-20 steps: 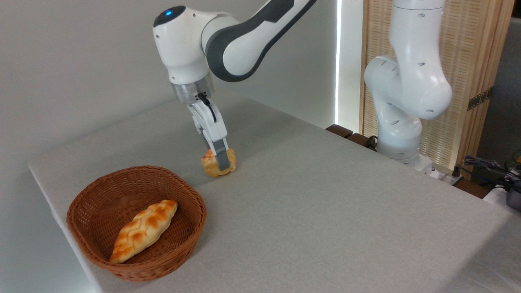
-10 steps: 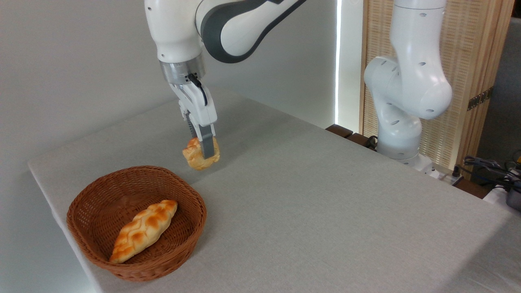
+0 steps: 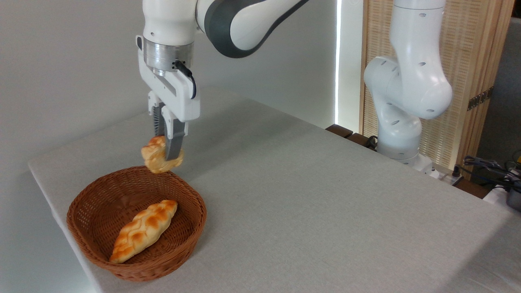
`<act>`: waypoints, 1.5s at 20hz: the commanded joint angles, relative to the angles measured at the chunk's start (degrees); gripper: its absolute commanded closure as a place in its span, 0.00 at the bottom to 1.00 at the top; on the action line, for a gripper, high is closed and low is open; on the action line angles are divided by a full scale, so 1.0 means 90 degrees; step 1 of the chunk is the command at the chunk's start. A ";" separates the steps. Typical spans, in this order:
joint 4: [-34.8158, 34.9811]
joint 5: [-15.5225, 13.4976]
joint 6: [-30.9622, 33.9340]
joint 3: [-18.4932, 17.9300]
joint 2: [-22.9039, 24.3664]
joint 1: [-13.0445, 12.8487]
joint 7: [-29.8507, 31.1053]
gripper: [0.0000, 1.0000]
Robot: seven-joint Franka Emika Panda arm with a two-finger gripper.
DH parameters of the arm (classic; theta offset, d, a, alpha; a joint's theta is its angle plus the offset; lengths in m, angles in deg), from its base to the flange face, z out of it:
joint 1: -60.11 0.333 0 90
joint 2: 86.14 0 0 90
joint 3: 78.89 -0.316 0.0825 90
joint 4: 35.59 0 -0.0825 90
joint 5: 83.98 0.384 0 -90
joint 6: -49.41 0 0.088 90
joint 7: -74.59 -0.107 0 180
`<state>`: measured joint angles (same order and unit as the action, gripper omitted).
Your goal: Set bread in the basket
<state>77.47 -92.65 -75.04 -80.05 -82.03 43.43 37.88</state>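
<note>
Camera view, fixed, items listed left to right.

Basket (image 3: 87, 203): round, shallow, brown woven wicker with an open-weave wall; sits near the left front corner of the table.

Braided loaf (image 3: 143, 230): long, golden, glossy, plaited top with browned ridges; lies diagonally on the basket floor.

Bread (image 3: 156, 160): small round bun, orange-brown, knobbly glazed surface; held in the air over the basket's far rim, clear of both wicker and table.

Gripper (image 3: 165, 152): white housing under a brushed metal collar, a black cable looped at its side; two grey fingers point downward and are clamped on the bread, one finger crossing its near face.

Table (image 3: 317, 203): broad flat top covered in pale grey cloth of fine, matte weave.

Arm (image 3: 407, 81): smooth white glossy shells with a dark grey joint band near the wrist; rounded base segments stand at the table's far right edge.

Screen (image 3: 468, 61): slatted light wood panel behind the arm's base.

Cables (image 3: 488, 167): dark, tangled, at the far right.
</note>
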 commanded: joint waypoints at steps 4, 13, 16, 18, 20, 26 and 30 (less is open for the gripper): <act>-0.0062 -0.0091 -0.0789 -0.0145 -0.0299 -0.0012 -0.0033 0.00; -0.0529 -0.0033 0.0710 -0.0184 -0.0104 -0.0021 -0.0013 0.00; -0.1154 0.0434 0.1911 -0.0262 -0.0104 -0.0021 -0.0013 0.00; -0.1350 0.0612 0.2322 -0.0282 -0.0095 -0.0021 -0.0003 0.00; -0.1564 0.0738 0.2490 -0.0427 -0.0104 -0.0012 -0.0013 0.00; -0.1614 0.0671 0.2598 -0.0672 -0.0104 -0.0021 -0.0052 0.00; -0.1624 0.0661 0.2715 -0.0798 -0.0095 -0.0012 -0.0023 0.00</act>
<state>64.20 -86.65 -52.38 -85.69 -82.52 43.56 37.88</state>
